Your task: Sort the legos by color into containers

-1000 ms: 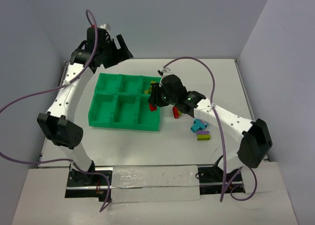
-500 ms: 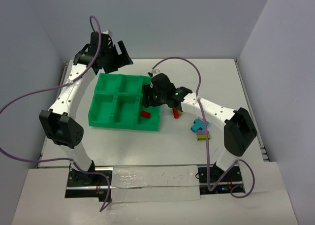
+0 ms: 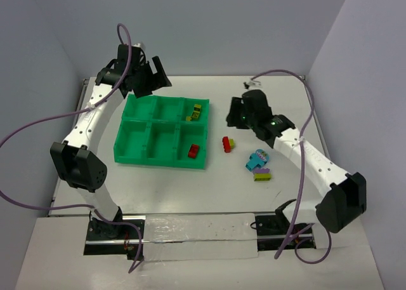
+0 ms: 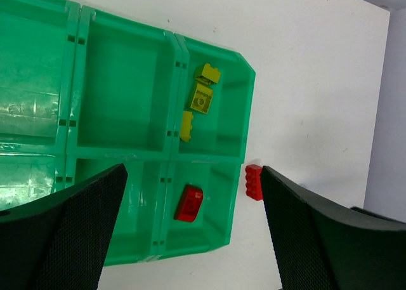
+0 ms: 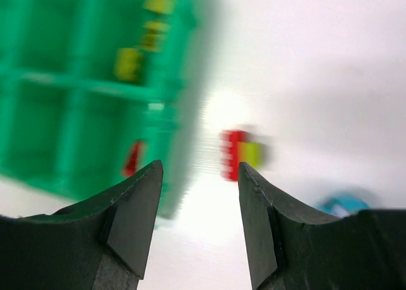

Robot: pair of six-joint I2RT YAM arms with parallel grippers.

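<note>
We are looking at a tray (image 4: 171,99) of glossy green plastic throwing pale glare off its floors, smooth shiny plastic legos (image 4: 202,99) inside it, a matt white table (image 4: 304,80) beneath, and dull, finely cross-hatched black pads (image 4: 70,226) on the left gripper (image 4: 193,168).

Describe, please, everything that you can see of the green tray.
The green tray is several joined bins of bright, glossy plastic. It is rectangular, and low walls divide it into six compartments, two rows of three. It lies flat on the white table. The far right compartment holds three yellow-green lego bricks, and the near right one holds a red lego brick. The other four compartments hold nothing. Only the table and these bricks are seen touching it.
</note>
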